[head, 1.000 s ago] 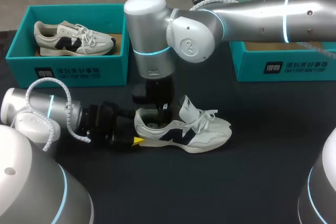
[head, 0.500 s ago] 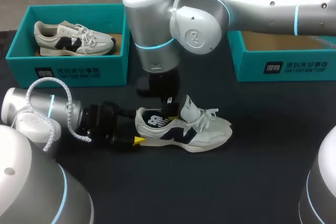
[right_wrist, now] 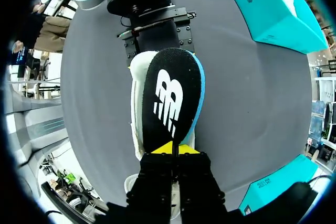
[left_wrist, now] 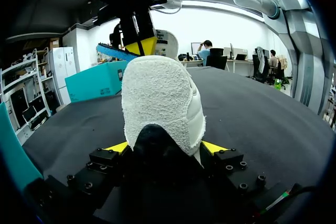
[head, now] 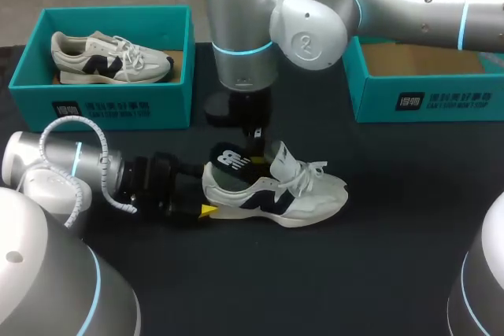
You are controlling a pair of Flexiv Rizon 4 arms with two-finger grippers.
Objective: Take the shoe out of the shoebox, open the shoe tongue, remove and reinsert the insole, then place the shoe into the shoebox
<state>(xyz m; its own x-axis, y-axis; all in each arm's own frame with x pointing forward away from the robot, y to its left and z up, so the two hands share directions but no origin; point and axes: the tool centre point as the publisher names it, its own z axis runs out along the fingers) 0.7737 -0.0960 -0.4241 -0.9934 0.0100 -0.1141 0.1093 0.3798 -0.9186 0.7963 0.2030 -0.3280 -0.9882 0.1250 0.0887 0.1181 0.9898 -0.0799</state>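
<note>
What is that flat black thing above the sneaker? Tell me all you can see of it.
It is the insole: a thin, foam-like pad, black on top with a white logo and a blue edge. The right gripper pinches it near the middle between its yellow tips, holding it over the opening of the white shoe. Whether it touches the shoe is unclear.

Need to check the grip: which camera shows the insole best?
Right wrist view: the black insole lies face-on, pinched in the right claw. Head view shows only one end above the shoe; left wrist view, a thin blue edge.
</note>
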